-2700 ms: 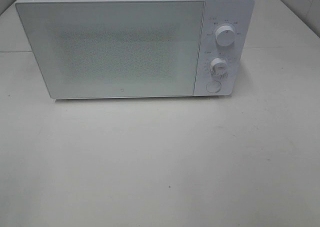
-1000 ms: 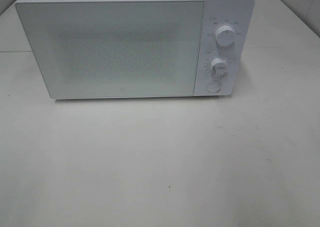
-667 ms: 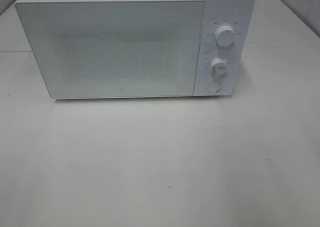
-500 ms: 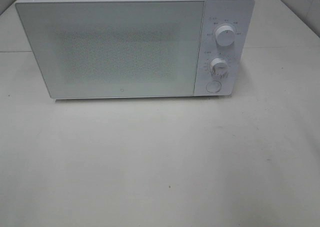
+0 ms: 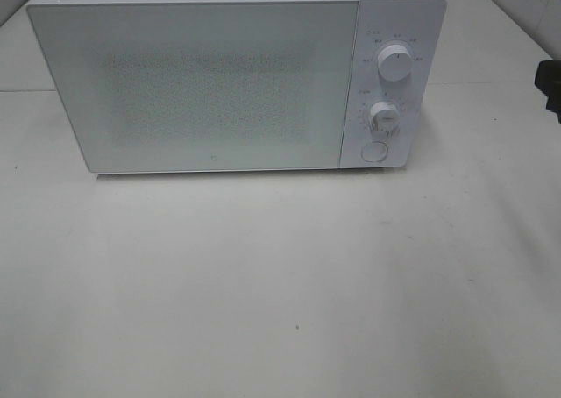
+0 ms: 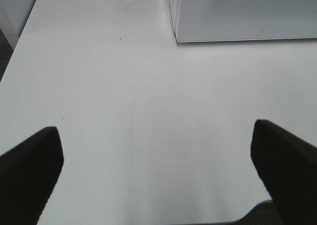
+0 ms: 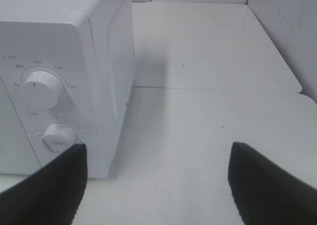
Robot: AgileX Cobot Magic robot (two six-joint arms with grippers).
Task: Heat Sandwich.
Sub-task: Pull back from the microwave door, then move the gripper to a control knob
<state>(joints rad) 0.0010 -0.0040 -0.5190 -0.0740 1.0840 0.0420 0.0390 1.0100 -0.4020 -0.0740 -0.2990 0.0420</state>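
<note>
The sandwich is out of view in every frame. A white microwave (image 5: 193, 82) stands at the back of the table with its door shut; what is inside is hidden. In the left wrist view my left gripper (image 6: 154, 130) hangs open over bare table, with the microwave's lower corner (image 6: 237, 17) ahead of it. My right gripper (image 7: 158, 148) is open too and holds nothing. It sits just right of the microwave's control panel (image 7: 44, 96). In the high view only a dark tip of the right arm (image 5: 550, 84) shows at the right edge.
The panel carries an upper knob (image 5: 395, 64), a lower knob (image 5: 383, 116) and a round button (image 5: 374, 152). The white table (image 5: 280, 284) stretches in front of the microwave. A wall (image 7: 292, 31) borders the table at the right.
A dark part of the right arm has come into the high view at its right edge. The microwave has not moved and its door stays shut.
</note>
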